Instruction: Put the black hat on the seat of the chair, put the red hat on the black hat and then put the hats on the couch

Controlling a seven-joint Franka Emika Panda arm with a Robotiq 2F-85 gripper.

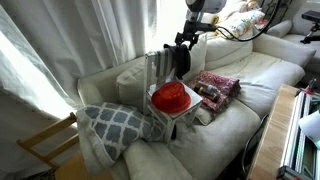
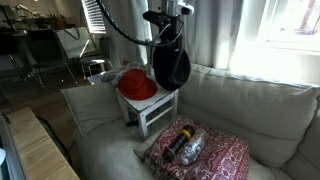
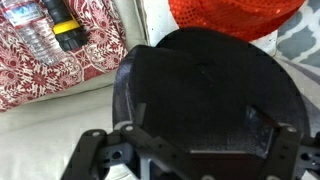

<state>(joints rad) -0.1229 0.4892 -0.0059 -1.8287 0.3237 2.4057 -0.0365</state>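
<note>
Hand (image 3: 188, 142) was wide open, right by black hat (image 3: 200, 85); cdn't tell if touching. Red hat (image 1: 171, 96) sat on chair (image 2: 152, 108) seat, chair stood on couch (image 1: 232, 122).

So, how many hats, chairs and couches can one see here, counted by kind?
Hats: 2, the red hat and the black hat.
Chairs: 5, the white chair, the wooden chair and three dark chairs.
Couches: 1, the cream couch.
Total: 8.
</note>
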